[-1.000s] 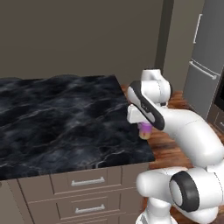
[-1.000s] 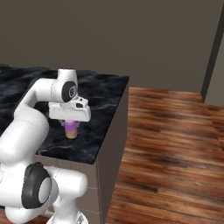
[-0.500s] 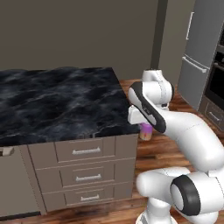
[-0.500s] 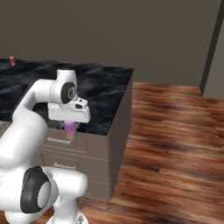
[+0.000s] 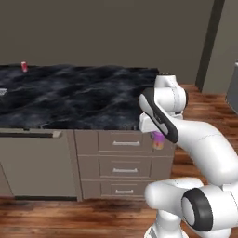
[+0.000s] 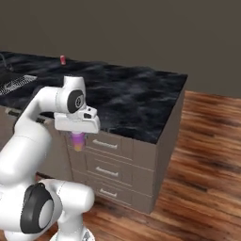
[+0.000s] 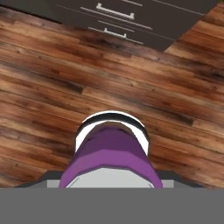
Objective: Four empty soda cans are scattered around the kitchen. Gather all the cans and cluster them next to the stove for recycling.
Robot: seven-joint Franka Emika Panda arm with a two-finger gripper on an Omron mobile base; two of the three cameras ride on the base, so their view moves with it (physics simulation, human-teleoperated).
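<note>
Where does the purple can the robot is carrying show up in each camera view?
Left base view: purple can right of centre, hanging under the pincer beside the top drawer.
Right base view: left of centre, under the white hand.
Hand view: bottom centre, over wood floor.
Shared landmark: the drawer stack.

Purple can (image 7: pixel 111 153) above wooden floor (image 7: pixel 43 78), drawers (image 7: pixel 127 17) beyond.

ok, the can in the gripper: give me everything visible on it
The purple can hangs upright below the gripper, clamped at its upper part, in the air in front of the island's drawers. Its body is purple, fading to orange at the base. The hand view shows purple shoulders above the wood floor. Only the gripper touches it.
</note>
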